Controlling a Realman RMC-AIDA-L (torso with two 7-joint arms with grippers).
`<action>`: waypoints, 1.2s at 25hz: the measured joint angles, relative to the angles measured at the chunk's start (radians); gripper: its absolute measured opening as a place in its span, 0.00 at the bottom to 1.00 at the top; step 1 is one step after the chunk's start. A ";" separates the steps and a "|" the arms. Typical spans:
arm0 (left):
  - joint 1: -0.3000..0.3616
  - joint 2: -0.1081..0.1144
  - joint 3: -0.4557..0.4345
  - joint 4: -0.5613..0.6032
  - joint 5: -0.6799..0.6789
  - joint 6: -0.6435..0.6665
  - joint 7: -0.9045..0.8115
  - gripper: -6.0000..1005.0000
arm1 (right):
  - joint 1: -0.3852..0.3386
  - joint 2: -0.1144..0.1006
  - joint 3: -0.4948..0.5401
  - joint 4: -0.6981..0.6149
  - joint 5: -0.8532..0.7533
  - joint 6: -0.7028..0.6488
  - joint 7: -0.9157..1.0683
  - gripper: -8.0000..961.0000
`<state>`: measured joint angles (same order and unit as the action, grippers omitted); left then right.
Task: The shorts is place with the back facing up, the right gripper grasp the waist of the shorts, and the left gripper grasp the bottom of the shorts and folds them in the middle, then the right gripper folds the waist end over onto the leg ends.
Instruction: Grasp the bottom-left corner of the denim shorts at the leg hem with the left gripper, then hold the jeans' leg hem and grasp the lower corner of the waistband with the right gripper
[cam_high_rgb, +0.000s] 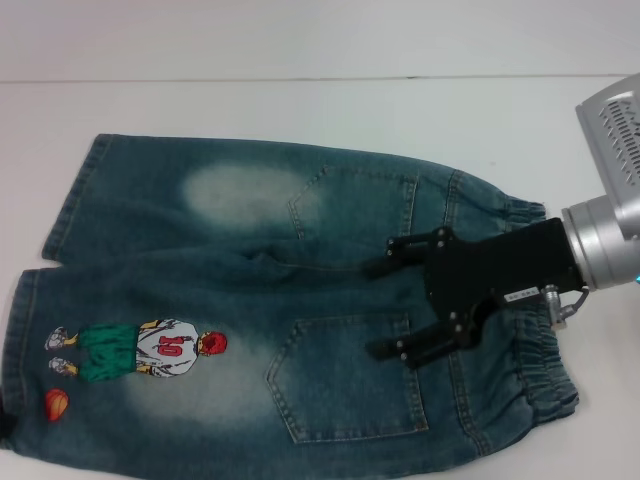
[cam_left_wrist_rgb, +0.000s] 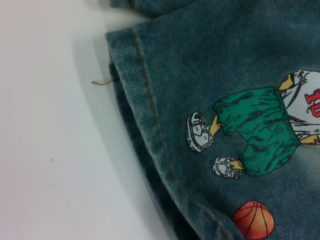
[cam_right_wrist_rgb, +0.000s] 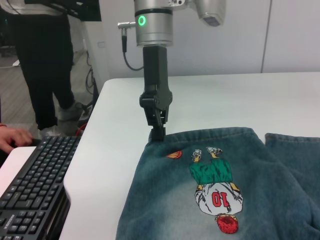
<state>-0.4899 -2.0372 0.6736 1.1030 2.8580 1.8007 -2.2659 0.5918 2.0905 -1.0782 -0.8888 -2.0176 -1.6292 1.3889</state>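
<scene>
Tools settling onto flat shorts (cam_high_rgb: 300, 300)
Spread right tool (cam_high_rgb: 395, 305) should back onto the waist (cam_high_rgb: 545, 340); left tool (cam_right_wrist_rgb: 157, 131) pinches hem (cam_right_wrist_rgb: 200, 134).

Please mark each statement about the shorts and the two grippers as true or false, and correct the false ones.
1. The shorts lie with the back pockets up. True.
2. The right gripper is shut on the waist. False: its fingers are open, above the seat beside the waist of the shorts.
3. The left gripper stands at a leg hem corner near the cartoon print. True.
4. The shorts are folded in half. False: they lie flat, unfolded.
</scene>
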 joint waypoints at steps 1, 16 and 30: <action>0.000 0.000 0.000 0.000 0.000 0.000 0.000 0.06 | -0.004 -0.001 0.005 -0.005 -0.001 0.000 0.009 0.95; -0.021 -0.003 -0.002 0.002 -0.014 0.019 0.042 0.06 | 0.013 -0.018 0.127 -0.431 -0.503 -0.226 0.602 0.95; -0.037 0.002 -0.003 0.006 -0.026 0.023 0.054 0.06 | 0.125 -0.004 0.028 -0.367 -0.785 -0.354 0.802 0.94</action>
<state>-0.5271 -2.0356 0.6707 1.1089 2.8316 1.8240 -2.2120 0.7172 2.0863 -1.0505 -1.2561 -2.8026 -1.9836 2.1910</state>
